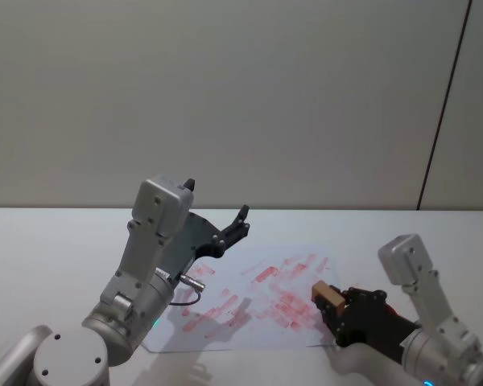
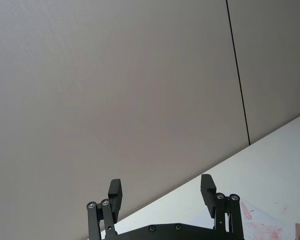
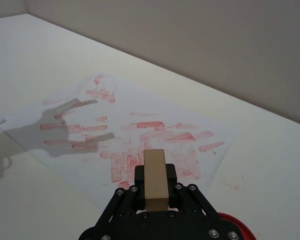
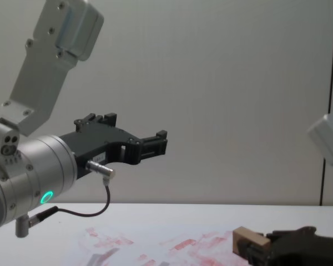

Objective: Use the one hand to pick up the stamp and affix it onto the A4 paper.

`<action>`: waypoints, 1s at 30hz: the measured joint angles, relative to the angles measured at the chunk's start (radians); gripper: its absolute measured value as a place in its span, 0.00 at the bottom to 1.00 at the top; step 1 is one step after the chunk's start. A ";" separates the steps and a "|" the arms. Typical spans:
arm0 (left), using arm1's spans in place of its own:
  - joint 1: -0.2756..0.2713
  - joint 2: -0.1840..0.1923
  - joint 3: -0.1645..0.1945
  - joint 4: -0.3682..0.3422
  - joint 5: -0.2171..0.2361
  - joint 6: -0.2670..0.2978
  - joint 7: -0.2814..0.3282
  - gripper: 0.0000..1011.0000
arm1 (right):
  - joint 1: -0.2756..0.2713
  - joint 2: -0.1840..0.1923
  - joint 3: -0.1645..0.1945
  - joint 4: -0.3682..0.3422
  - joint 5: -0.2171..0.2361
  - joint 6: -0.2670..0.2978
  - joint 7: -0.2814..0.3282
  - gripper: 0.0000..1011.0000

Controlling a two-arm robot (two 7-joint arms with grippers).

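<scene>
The tabletop (image 1: pixel 48 241) holds the paper (image 1: pixel 262 322), which is full of red marks. The left hand (image 2: pixel 160 192) hangs high over the paper's left side, spread wide and holding nothing. The right hand (image 1: pixel 340 311), low at the paper's near right corner, pinches the stamp (image 3: pixel 154 170). I think the stamp could come down tilted or half off the edge. That would leave a smudged or cut-off mark.

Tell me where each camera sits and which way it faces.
Head: high, looking down at the A4 paper, left gripper, right gripper.
Chest: low, looking across the table; left gripper raised, open.
Left wrist: behind that gripper, facing the wall.
Right wrist: behind the right gripper, shut on the stamp.
Head and right wrist share stamp and paper.
</scene>
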 joint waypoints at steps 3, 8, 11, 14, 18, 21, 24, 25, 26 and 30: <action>0.000 0.000 0.000 0.000 0.000 0.000 0.000 0.99 | 0.002 -0.005 -0.007 0.012 -0.008 0.001 0.009 0.22; 0.000 0.000 0.000 0.000 0.000 0.000 0.000 0.99 | 0.004 -0.009 -0.013 0.028 -0.015 0.003 0.015 0.22; 0.000 0.000 0.000 0.000 0.000 0.000 0.000 0.99 | 0.005 -0.012 -0.016 0.040 -0.019 0.004 0.017 0.22; 0.000 0.000 0.000 0.000 0.000 0.000 0.000 0.99 | 0.006 -0.013 -0.018 0.048 -0.020 0.005 0.017 0.21; 0.000 0.000 0.000 0.000 0.000 0.000 0.000 0.99 | 0.009 -0.015 -0.020 0.063 -0.022 0.006 0.017 0.22; 0.000 0.000 0.000 0.000 0.000 0.000 0.000 0.99 | 0.012 -0.016 -0.021 0.076 -0.025 0.007 0.016 0.22; 0.000 0.000 0.000 0.000 0.000 0.000 0.000 0.99 | 0.013 -0.017 -0.022 0.082 -0.027 0.008 0.016 0.21; 0.000 0.000 0.000 0.000 0.000 0.000 0.000 0.99 | 0.014 -0.018 -0.023 0.085 -0.028 0.008 0.017 0.22; 0.000 0.000 0.000 0.000 0.000 0.000 0.000 0.99 | 0.016 -0.018 -0.023 0.088 -0.029 0.008 0.018 0.22; 0.000 0.000 0.000 0.000 0.000 0.000 0.000 0.99 | 0.019 -0.018 -0.023 0.095 -0.036 0.009 0.026 0.22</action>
